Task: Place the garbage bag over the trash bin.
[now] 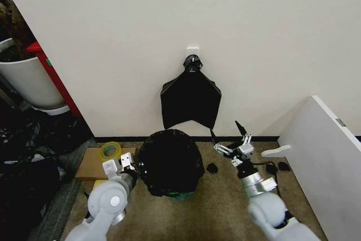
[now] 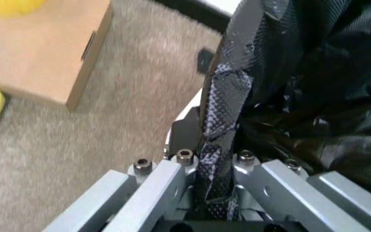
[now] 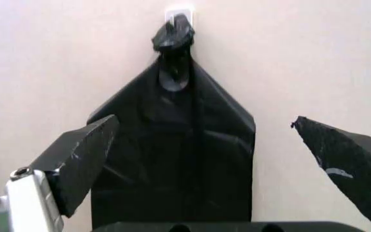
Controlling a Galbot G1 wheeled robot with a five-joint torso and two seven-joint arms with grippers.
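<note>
The glossy black garbage bag [image 1: 169, 161] is draped over the trash bin, of which a pale green base [image 1: 179, 196] peeks out below. My left gripper [image 1: 130, 165] is at the bag's left side, level with the rim. In the left wrist view it [image 2: 214, 160] is shut on a crinkled fold of the garbage bag [image 2: 289, 72], and a pale sliver of the trash bin [image 2: 185, 115] shows beside the fold. My right gripper [image 1: 230, 138] is raised to the right of the bin. It [image 3: 204, 122] is open and holds nothing, and it faces the wall.
A flat black bundle [image 1: 190, 101] hangs from a wall hook behind the bin. A cardboard box [image 1: 90, 166] with a yellow tape roll [image 1: 111, 150] lies left. A white pot [image 1: 28, 80] and black bags [image 1: 22, 179] are far left. A white board [image 1: 321, 150] leans at right.
</note>
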